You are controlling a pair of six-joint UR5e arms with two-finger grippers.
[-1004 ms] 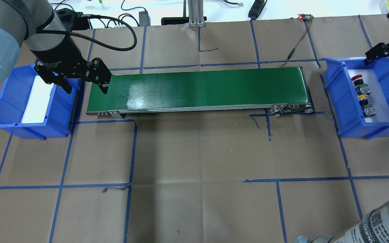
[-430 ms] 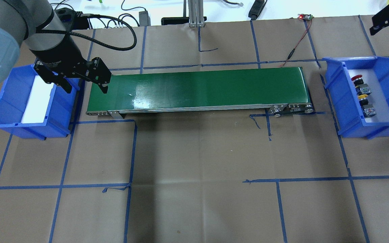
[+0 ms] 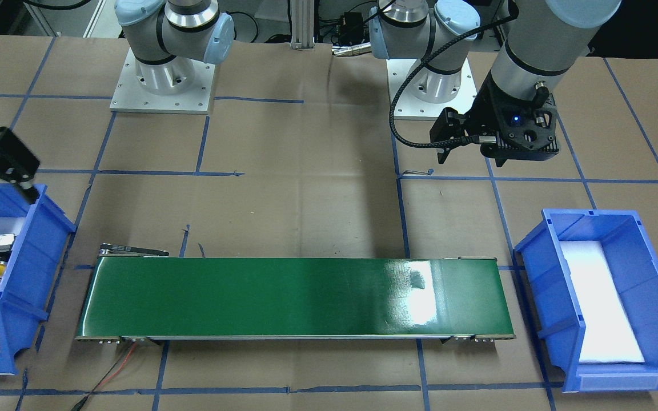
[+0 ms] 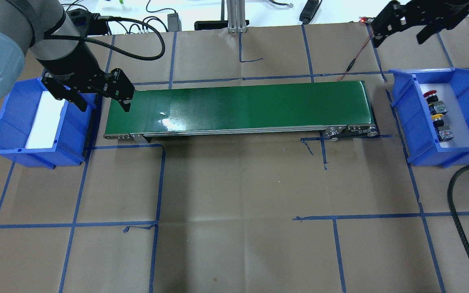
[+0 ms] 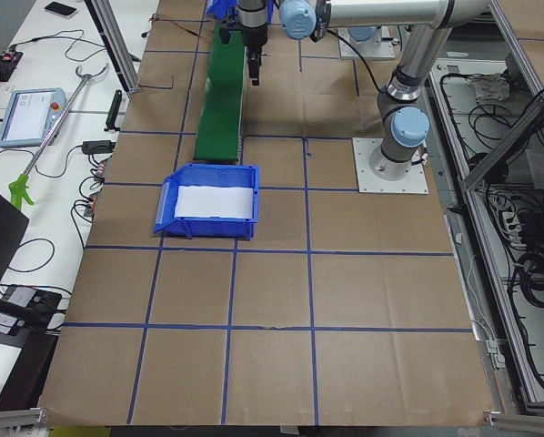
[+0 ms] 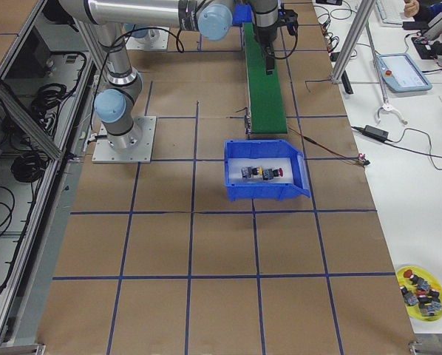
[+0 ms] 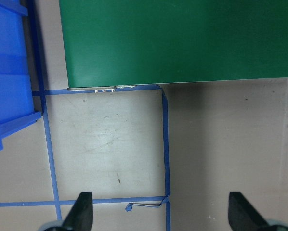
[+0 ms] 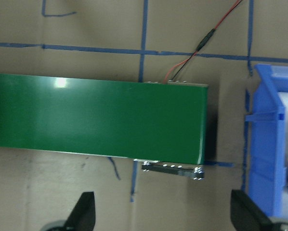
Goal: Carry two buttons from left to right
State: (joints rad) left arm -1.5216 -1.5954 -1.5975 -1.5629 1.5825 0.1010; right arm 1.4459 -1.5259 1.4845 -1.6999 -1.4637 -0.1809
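The red button point(image 4: 431, 95) and yellow button point(image 4: 436, 118) lie in the right blue bin point(image 4: 402, 97). My right gripper point(image 4: 399, 34) hangs spread, empty, near it. My left gripper point(image 4: 103, 106), also spread, hovers over the green conveyor point(image 4: 238, 106). Delivery looks done, so I should retreat high, clear of bin walls.

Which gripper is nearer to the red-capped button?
Right. The right gripper hangs high beside the bin holding the red-capped button; the left gripper is a whole conveyor away, near the other bin.
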